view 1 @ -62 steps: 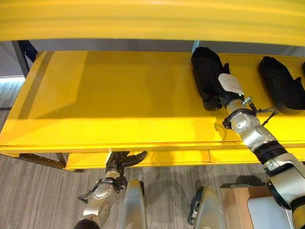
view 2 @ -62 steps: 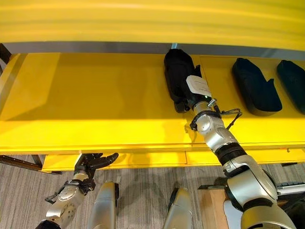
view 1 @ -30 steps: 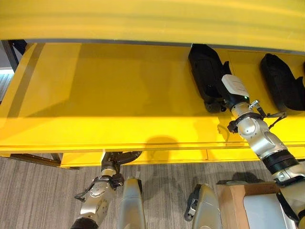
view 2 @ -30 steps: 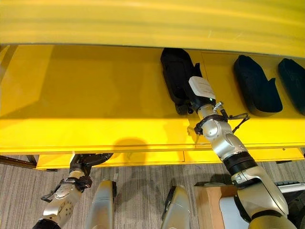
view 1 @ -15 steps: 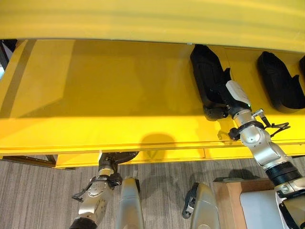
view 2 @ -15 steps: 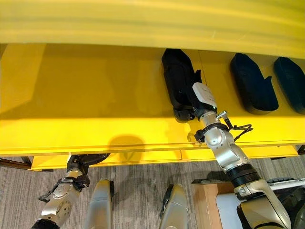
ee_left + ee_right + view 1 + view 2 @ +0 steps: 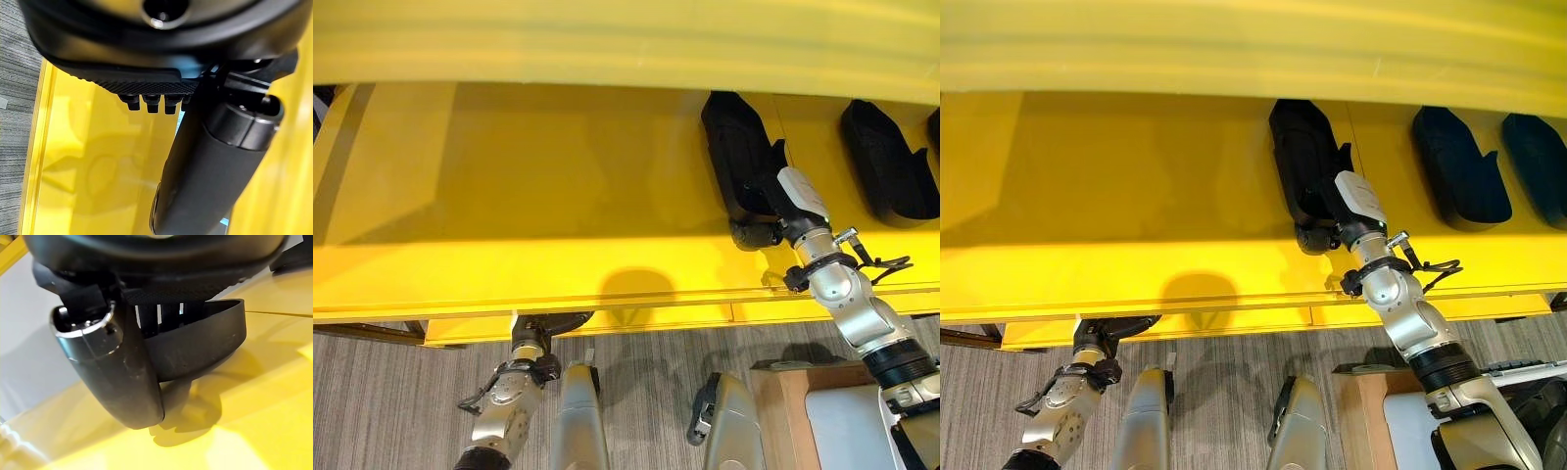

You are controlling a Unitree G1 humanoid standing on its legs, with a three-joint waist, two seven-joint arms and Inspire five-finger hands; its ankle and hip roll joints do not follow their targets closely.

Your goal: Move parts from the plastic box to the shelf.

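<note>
On yellow shelf (image 7: 529, 196): black parts (image 7: 736, 147); grey carpet floor (image 7: 382, 401) below.

Floor and oddments, near side

A grey, streaked floor (image 7: 646, 382) runs across the near side. At near right a brown board (image 7: 781, 387) stands on it (what it belongs to is unclear), and at near left runs a dark brownish bar (image 7: 362, 332).

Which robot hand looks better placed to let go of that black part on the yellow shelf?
The right robot hand: it already grips the black part on the shelf. The left robot hand sits below the shelf's front edge.
</note>
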